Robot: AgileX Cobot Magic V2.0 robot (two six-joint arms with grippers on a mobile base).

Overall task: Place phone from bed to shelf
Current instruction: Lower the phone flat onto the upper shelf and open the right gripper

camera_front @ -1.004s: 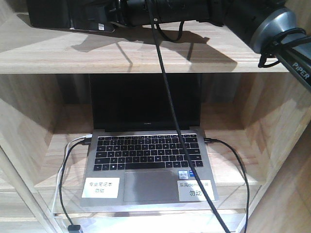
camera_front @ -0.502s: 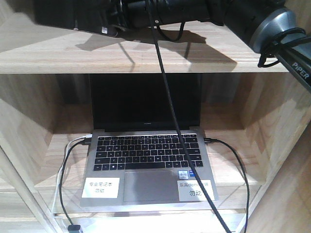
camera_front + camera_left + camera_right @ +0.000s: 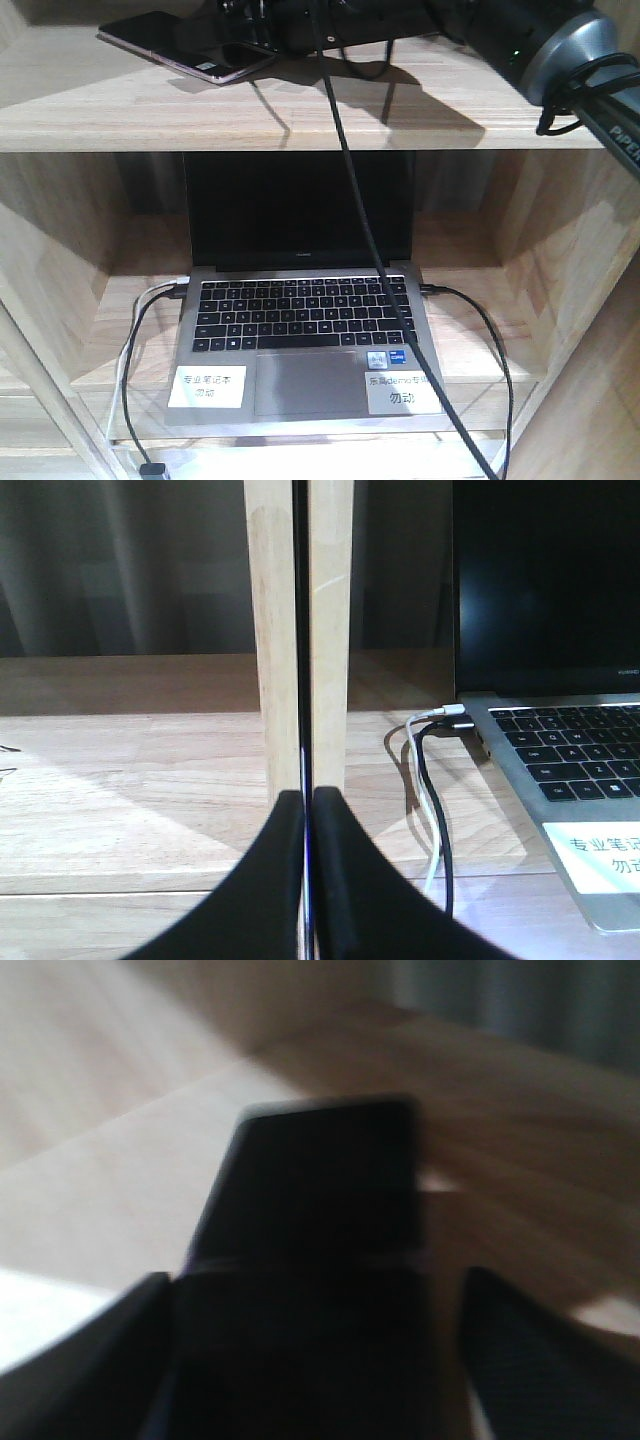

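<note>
Shelf point(image 3: 300, 120): pale wood; bare room right of phone.
Phone point(image 3: 185, 45): lies on top plank, near front edge.
Right gripper point(image 3: 310, 1350): jaws spread, maybe off phone; view blurred.
Left gripper point(image 3: 305, 880): jaws pressed together.
Laptop point(image 3: 300, 340): in cubby below.

Glossy black phone point(image 3: 180, 45) on the shelf point(image 3: 300, 120) — pale, grained wood; laptop point(image 3: 305, 350) matt grey metal

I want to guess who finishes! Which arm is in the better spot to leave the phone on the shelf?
The right claw: it is open around the phone on the shelf. The left claw is shut, down by the laptop.
</note>
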